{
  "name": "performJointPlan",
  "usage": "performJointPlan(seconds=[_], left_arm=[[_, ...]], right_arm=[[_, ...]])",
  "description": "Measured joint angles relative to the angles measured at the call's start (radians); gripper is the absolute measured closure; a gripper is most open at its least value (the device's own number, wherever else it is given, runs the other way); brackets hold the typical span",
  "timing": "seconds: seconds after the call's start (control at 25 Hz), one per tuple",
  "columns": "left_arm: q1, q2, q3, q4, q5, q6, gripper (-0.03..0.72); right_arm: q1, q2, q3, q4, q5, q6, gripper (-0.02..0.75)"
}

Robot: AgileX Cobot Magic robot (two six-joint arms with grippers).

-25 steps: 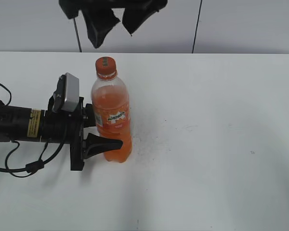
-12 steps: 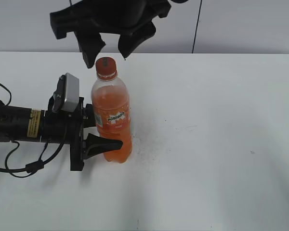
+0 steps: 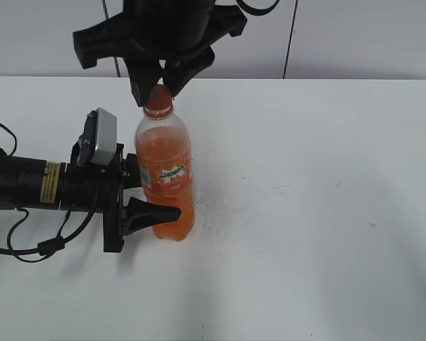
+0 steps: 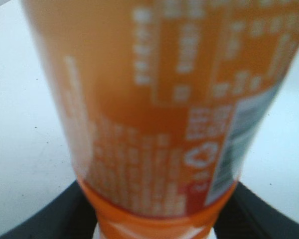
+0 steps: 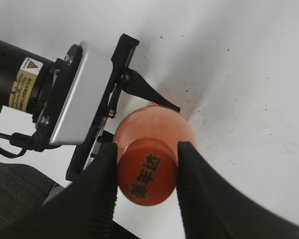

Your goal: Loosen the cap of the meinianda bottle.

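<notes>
The white table (image 3: 326,213) fills most of the exterior view, and the meinianda bottle (image 3: 165,170) stands upright on it, left of the centre of the frame. It is nearly full of orange drink, so I judge it is rather heavy for its size and steady on its base. Its clear plastic wall is thin, smooth and a little soft, so a hard squeeze can dent it and a light squeeze can let it turn.

The left gripper (image 3: 138,195) comes in flat from the left edge and is clamped around the lower body of the bottle, one finger in front and one behind. In the left wrist view the bottle label (image 4: 154,114) fills the frame, very near and blurred. I think this low place is good for holding, because the bottle is stiffer where the liquid stands behind the wall.

The right gripper (image 5: 145,172) hangs from the top of the exterior view over the bottle neck. In the right wrist view its two fingers (image 5: 97,189) stand one on each side of the cap (image 5: 146,172) and appear to touch its rim, but I cannot tell if they press firmly.

The cap is small, hard and stiff. The place to grip it is the side rim, squarely.
</notes>
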Motion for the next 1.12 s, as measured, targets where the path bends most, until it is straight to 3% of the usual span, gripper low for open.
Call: performJointPlan(seconds=[0.2,0.32,0.44,0.68,0.8,1.12], left_arm=[[0.000,0.000,0.000,0.000,0.000,0.000,0.286],[0.000,0.000,0.000,0.000,0.000,-0.001,0.286],[0.000,0.000,0.000,0.000,0.000,-0.001,0.286],[0.000,0.000,0.000,-0.003,0.001,-0.004,0.286],[0.000,0.001,0.000,-0.005,0.001,-0.006,0.286],[0.000,0.001,0.000,-0.005,0.001,-0.008,0.286]], right_arm=[[0.000,0.000,0.000,0.000,0.000,-0.014,0.467],[0.000,0.000,0.000,0.002,0.000,-0.118,0.467],[0.000,0.000,0.000,0.004,-0.002,-0.332,0.467],[0.001,0.000,0.000,0.001,-0.005,-0.991,0.467],[0.001,0.000,0.000,0.001,-0.004,-1.190,0.467],[0.001,0.000,0.000,0.001,-0.003,-1.263,0.468]])
